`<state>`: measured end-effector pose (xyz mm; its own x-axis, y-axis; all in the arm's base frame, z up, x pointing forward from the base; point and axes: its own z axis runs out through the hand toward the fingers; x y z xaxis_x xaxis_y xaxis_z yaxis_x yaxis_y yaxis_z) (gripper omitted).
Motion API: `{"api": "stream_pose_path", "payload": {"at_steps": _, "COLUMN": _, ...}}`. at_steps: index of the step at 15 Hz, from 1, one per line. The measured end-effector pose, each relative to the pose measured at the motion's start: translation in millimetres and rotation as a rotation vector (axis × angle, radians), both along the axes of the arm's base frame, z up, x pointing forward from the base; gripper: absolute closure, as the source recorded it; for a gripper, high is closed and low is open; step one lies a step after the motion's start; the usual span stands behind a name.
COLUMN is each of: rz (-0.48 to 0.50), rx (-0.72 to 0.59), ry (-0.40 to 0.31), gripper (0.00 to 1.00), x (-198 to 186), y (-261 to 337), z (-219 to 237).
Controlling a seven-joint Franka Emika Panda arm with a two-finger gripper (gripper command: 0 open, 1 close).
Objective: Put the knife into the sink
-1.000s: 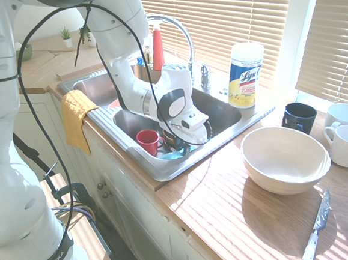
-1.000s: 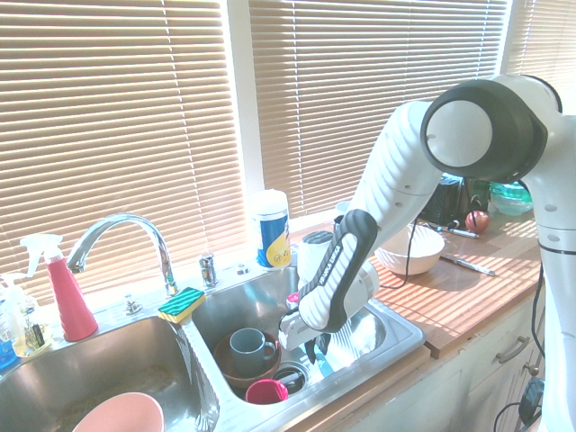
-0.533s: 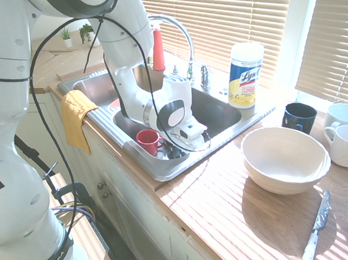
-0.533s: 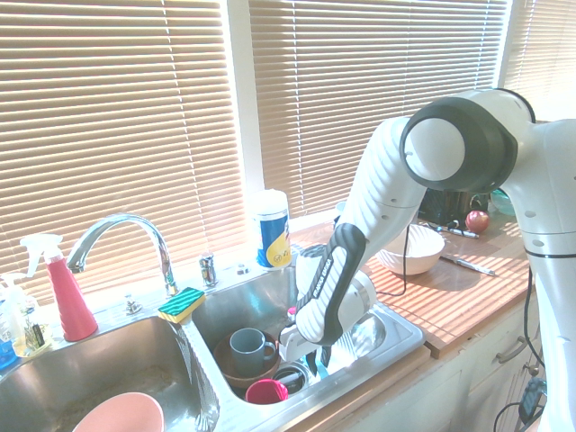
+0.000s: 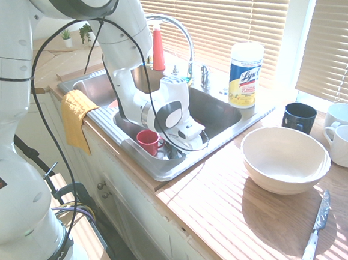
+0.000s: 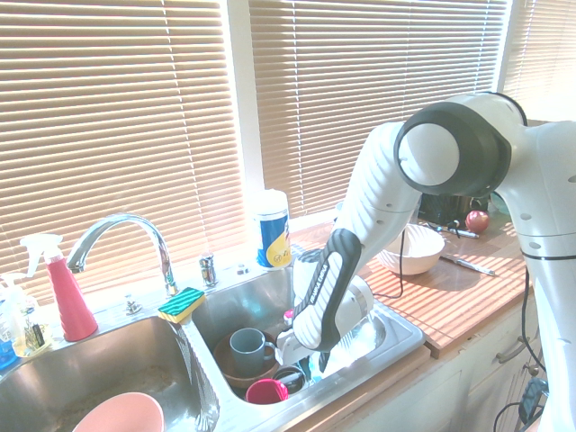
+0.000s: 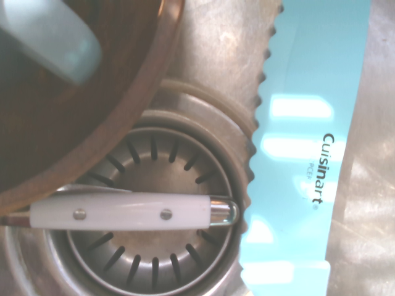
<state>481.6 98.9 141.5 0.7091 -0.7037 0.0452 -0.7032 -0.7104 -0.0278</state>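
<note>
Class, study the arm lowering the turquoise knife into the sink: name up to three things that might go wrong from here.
The turquoise knife lies alongside the drain, so it might catch on the white-handled utensil across that drain if released or shifted.

The gripper is low beside the red cup and might knock it when it moves.

The brown bowl holding a mug is close too; a bump could rattle both.
</note>
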Motion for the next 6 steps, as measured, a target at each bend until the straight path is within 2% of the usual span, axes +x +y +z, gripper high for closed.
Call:
{"api": "stream_pose_path", "payload": {"at_steps": 3, "rz": 0.021, "rx": -0.004, "ry": -0.054, "gripper": 0.0, "x": 6.2, "y": 1.2, "z": 29.2}}
{"api": "stream_pose_path", "payload": {"at_steps": 6, "rz": 0.063, "rx": -0.004, "ry": -0.131, "gripper": 0.0, "x": 13.0, "y": 6.7, "z": 109.3}}
